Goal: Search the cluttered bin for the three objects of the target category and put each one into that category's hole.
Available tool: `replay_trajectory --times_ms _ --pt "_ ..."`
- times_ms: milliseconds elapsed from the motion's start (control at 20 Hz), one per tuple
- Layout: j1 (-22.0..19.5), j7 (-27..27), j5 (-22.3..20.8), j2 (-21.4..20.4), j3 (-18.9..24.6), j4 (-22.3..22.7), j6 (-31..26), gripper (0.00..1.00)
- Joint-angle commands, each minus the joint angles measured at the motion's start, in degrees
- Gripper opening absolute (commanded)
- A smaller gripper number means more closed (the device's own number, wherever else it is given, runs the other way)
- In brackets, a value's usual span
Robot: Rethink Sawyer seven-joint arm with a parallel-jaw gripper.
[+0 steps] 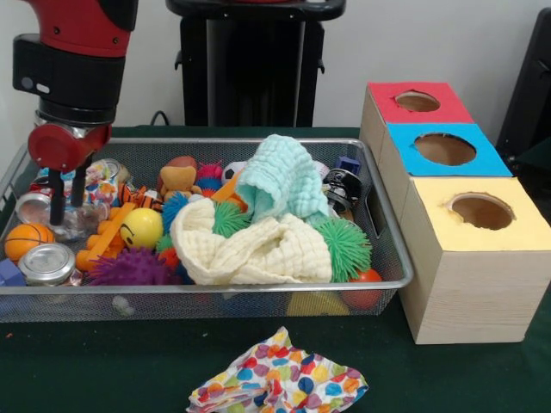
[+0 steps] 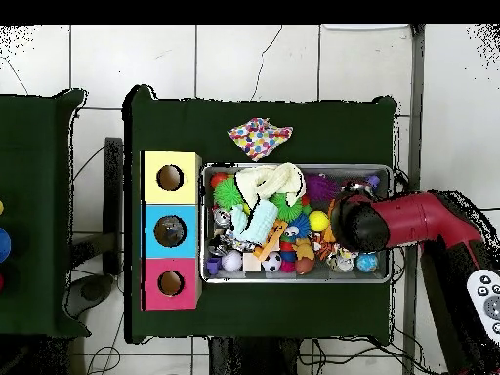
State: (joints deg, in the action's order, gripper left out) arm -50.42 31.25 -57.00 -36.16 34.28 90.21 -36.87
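I saw a silver wire bin (image 1: 392,284), boxes topped red (image 1: 419,102), blue (image 1: 443,149) and yellow (image 1: 482,213), a mint cloth (image 1: 280,181), a cream cloth (image 1: 258,249), a polka-dotted multicoloured cloth (image 1: 280,381) and green tabletop (image 1: 103,361).

The light is bright and even, without strong shadows. Small glare shows on the metal lids (image 1: 46,261) and on the rim of the bin (image 1: 258,286). The front view is a little soft. The white floor tiles (image 2: 244,54) look washed out.
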Motion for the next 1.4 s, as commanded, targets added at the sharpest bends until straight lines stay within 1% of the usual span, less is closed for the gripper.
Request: replay_trajectory --times_ms 50,150,300,400,750,1000,1300,1400 --pt "-1.71 -18.32 -2.15 -0.98 0.95 0.50 -5.90 1.00" --pt "-2.29 -18.28 -2.10 -1.19 0.99 1.49 -5.32 1.00" --pt "-2.55 -17.50 -2.99 0.98 0.85 1.23 -3.89 1.00" --pt "-2.71 -16.86 -3.46 1.52 0.63 1.57 -3.21 1.00" --pt "-3.90 -17.82 -3.19 0.57 0.59 3.17 -3.88 1.00" --pt "-4.53 -16.77 -2.01 -0.61 1.09 5.90 -3.86 1.00" --pt "-4.99 -15.31 -1.91 -1.26 1.19 8.01 -3.28 1.00" --pt "-5.01 -14.42 -2.61 -1.22 0.90 8.84 -2.33 1.00"
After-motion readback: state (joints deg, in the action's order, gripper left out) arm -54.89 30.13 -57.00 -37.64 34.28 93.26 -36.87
